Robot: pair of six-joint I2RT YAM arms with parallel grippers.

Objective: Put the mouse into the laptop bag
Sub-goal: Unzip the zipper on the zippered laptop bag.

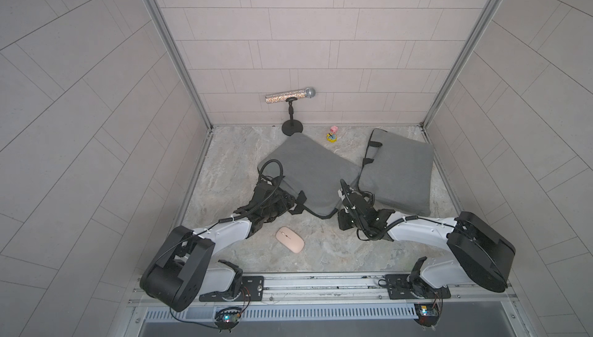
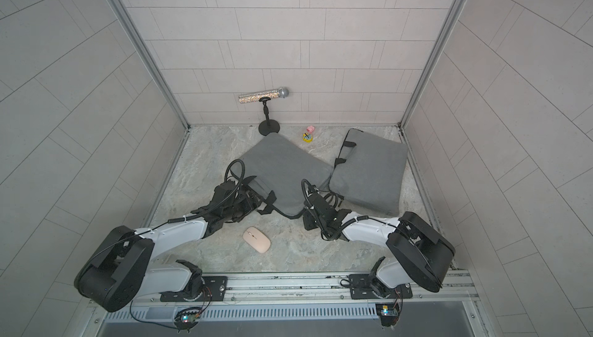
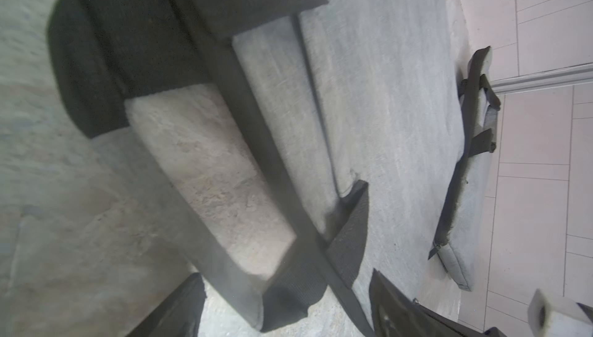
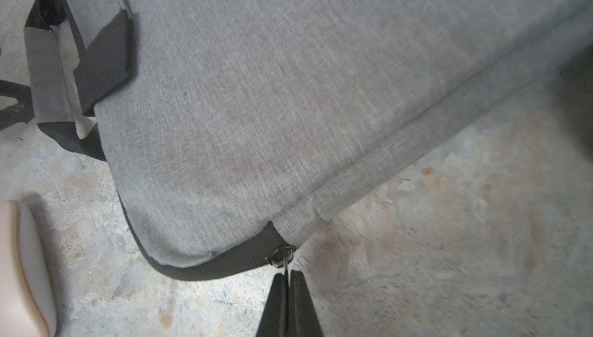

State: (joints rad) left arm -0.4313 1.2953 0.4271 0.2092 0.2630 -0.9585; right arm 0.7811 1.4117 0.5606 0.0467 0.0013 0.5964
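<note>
Near the mouse, the right gripper pinches the laptop bag's zipper pull; left gripper seemingly spread.

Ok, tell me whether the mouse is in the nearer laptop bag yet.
Out: the mouse lies on the tabletop, apart from the nearer laptop bag.

No legible text, label, brand or number anywhere.

Two laptop bags, one mouse, one microphone, two small objects.
</note>
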